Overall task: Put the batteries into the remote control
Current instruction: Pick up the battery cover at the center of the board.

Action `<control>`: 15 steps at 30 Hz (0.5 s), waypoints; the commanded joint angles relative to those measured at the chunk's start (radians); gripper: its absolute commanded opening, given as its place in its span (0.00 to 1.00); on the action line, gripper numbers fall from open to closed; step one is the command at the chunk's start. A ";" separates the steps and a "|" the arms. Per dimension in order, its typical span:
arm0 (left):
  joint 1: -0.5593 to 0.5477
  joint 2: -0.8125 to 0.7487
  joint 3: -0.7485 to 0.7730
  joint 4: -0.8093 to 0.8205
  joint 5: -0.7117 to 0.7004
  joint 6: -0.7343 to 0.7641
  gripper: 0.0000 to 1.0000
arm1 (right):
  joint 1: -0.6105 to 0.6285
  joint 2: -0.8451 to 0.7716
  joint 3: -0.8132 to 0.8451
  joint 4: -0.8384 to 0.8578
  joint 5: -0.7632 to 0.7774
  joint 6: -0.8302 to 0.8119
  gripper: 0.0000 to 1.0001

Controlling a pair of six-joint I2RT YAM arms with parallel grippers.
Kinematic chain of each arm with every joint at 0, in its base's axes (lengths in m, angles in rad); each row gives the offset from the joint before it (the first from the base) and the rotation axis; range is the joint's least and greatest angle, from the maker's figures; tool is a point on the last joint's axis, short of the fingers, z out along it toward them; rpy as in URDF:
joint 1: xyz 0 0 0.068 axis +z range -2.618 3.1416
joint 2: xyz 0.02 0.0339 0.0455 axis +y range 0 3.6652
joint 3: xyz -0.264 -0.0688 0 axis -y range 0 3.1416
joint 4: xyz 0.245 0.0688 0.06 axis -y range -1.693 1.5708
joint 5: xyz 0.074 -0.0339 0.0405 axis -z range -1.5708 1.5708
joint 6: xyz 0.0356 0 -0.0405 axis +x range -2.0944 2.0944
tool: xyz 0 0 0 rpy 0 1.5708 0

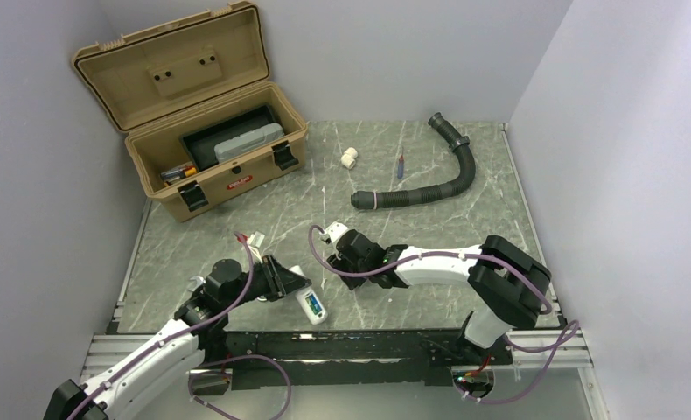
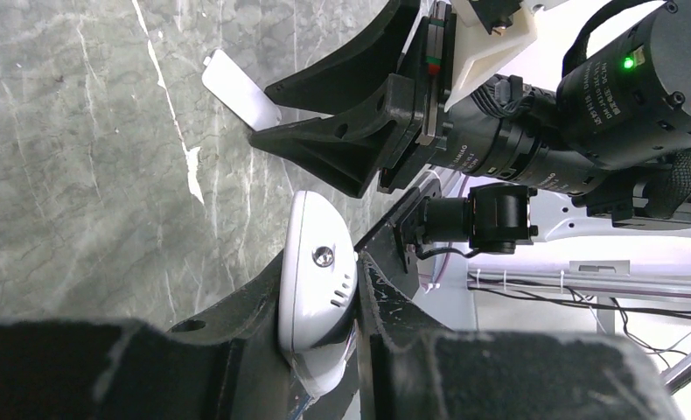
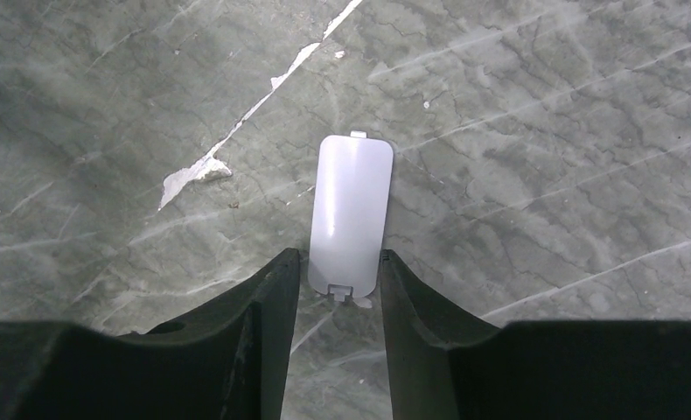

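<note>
the left gripper (image 2: 323, 262) squeezes the small white plastic remote control (image 2: 317, 297). the right gripper (image 3: 340, 262) has fingers each side of the thin flat white cover (image 3: 351, 201), at its near end; i cannot tell if they pinch. held so little, it could slip out.

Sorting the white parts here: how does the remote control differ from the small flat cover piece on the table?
The remote control is clamped in the left pincer; the cover piece lies flat on the table, straddled by the right pincer, grip unclear. The remote control is thick and rounded, with a screw and vent slots; the cover piece is a thin plain plate with end tabs. Both are white.
</note>
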 commanded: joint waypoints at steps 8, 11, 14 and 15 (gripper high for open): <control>0.005 -0.001 0.000 0.070 0.023 -0.018 0.00 | -0.003 0.026 0.021 -0.078 0.041 0.004 0.36; 0.004 0.002 0.000 0.071 0.024 -0.017 0.00 | -0.003 0.041 0.035 -0.097 0.050 0.001 0.32; 0.004 0.000 -0.001 0.072 0.023 -0.018 0.00 | -0.003 0.037 0.033 -0.095 0.048 0.005 0.30; 0.004 -0.001 -0.002 0.071 0.021 -0.019 0.00 | -0.004 0.030 0.031 -0.090 0.049 0.006 0.29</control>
